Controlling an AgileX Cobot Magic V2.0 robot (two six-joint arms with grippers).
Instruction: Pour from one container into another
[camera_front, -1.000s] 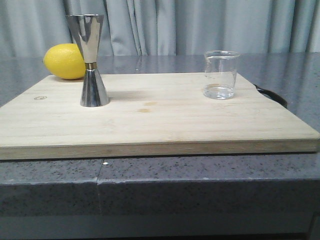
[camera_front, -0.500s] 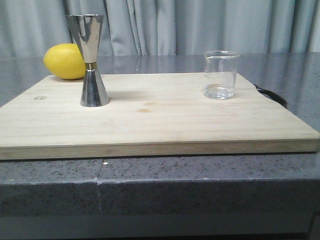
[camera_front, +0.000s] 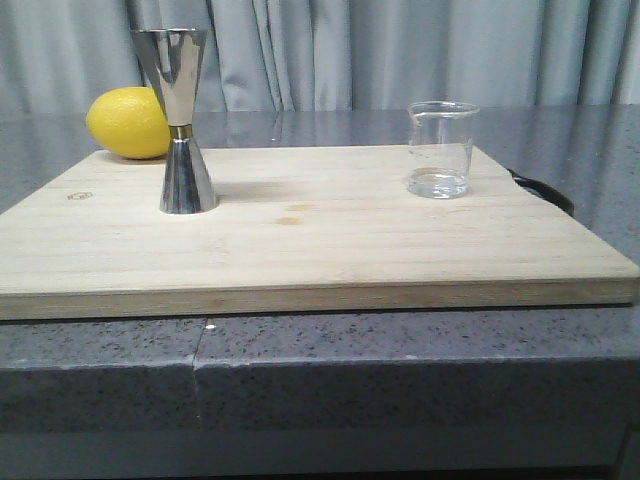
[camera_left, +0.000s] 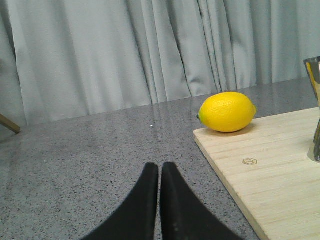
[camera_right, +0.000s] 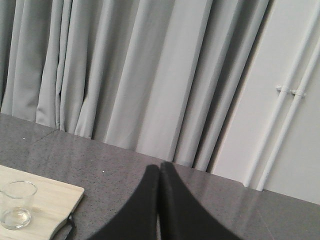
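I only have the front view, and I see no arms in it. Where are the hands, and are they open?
Observer: The left hand is shut and empty, over bare counter beside the board.
Operator: And the right one?
Observer: The right hand is shut too, holding nothing, off the board's other end near the beaker.
Operator: Anything behind the jigger that I can't make out?
Observer: The lemon rests on the board's far corner, apart from the jigger.
Operator: What is that dark thing by the board's right edge?
Observer: The right wrist view shows only a dark strip at that edge; I cannot tell what it is.
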